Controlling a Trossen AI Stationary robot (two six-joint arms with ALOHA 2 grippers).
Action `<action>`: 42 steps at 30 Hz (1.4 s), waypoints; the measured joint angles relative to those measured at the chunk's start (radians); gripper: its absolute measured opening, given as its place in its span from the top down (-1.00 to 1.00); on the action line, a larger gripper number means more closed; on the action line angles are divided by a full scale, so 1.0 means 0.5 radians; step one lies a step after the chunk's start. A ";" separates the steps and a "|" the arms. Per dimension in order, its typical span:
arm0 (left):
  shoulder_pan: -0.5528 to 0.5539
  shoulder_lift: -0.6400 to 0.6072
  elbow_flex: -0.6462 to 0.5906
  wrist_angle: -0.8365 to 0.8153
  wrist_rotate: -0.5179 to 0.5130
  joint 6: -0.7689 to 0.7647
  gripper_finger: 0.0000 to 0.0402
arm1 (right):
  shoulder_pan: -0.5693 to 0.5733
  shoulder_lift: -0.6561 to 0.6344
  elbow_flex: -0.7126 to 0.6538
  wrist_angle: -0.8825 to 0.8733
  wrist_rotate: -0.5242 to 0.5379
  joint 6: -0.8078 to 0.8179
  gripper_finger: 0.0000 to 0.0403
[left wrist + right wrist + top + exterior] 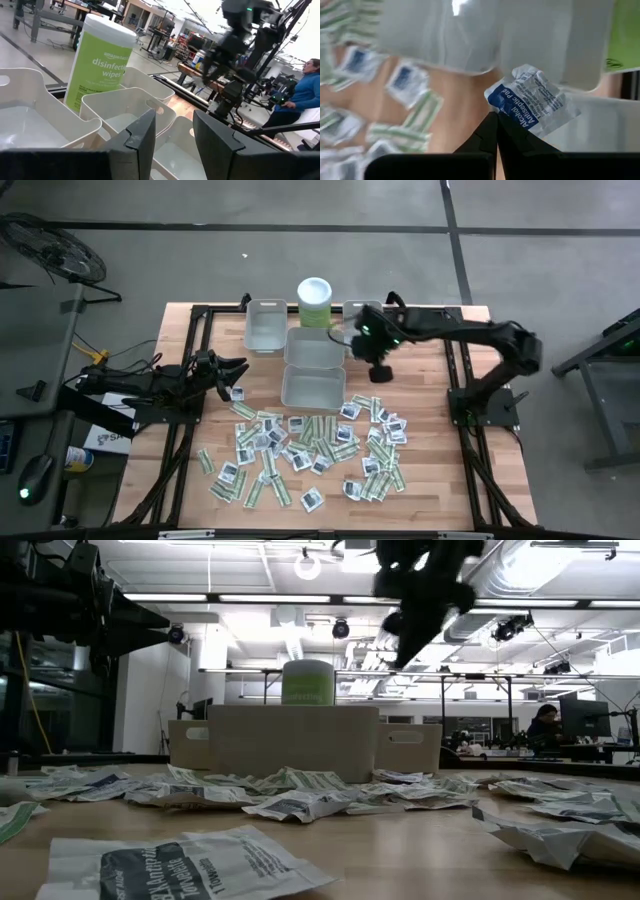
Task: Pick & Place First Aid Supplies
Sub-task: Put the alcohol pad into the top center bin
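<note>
A wooden table [420, 480] seen from above, with two dark robot arms reaching in from either side. At the left edge, the left gripper [236, 373] is raised beside the packets w/ its two fingers [142, 137] apart and nothing between them – its wrist view looks past them at the bins and the canister. Moving right, four grey plastic bins [265, 326] sit toward the far side of the table, one at far left, two more stacked toward the centre, one behind the other, and one at far right. Just behind them stands a tall pale green canister [315, 302] w/ a white lid, labelled "disinfecting wipes" in the left wrist view. In front of the bins, across the middle and near part of the table, lies a loose scatter of first aid supplies [310, 445]: dozens of flat packets, some narrow green-and-white strips, others small white squares w/ dark print, many overlapping. Right of the centre bins, the right gripper [379, 367] is raised above the table near a bin's corner – its fingers are pressed together on one small packet [532, 100], a white-and-blue square reading "Alcohol Antiseptic Pad", pinched at one corner and sticking out past the fingertips. In the low view this gripper hangs high over the bins. Far right, in the room beyond, a person [300, 95] in a blue top sits at a desk.
</note>
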 joint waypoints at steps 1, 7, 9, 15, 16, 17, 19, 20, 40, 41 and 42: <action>0.000 0.000 0.000 0.000 0.000 0.000 0.35 | -0.026 0.073 0.069 -0.007 0.001 0.010 1.00; -0.001 0.000 0.001 0.000 0.000 0.000 0.35 | -0.115 0.512 0.534 -0.090 -0.005 0.421 1.00; -0.001 0.000 0.001 0.000 0.000 0.000 0.35 | -0.125 0.634 0.673 -0.100 -0.050 0.600 1.00; 0.000 0.000 0.000 0.000 0.000 0.000 0.35 | -0.110 0.881 0.917 -0.108 -0.157 0.962 1.00; -0.001 0.000 0.000 0.000 0.000 -0.001 0.35 | -0.105 0.904 0.921 -0.109 -0.156 0.981 1.00; 0.000 0.000 0.001 0.000 0.000 0.000 0.35 | -0.100 0.920 0.922 -0.111 -0.156 0.998 1.00; -0.001 0.001 0.001 0.000 0.000 0.000 0.35 | -0.096 0.945 0.914 -0.092 -0.154 1.016 1.00; 0.000 0.001 0.000 0.000 0.000 -0.001 0.35 | -0.096 0.954 0.902 -0.080 -0.154 1.018 1.00; -0.001 0.001 0.001 0.000 0.000 0.000 0.35 | -0.018 0.869 0.872 -0.227 0.025 1.332 0.18; 0.000 0.000 0.000 0.000 0.001 0.000 0.35 | -0.003 0.831 0.873 -0.291 0.063 1.331 0.15; -0.001 0.001 0.001 0.000 0.000 0.000 0.35 | 0.013 0.805 0.874 -0.359 0.100 1.323 0.12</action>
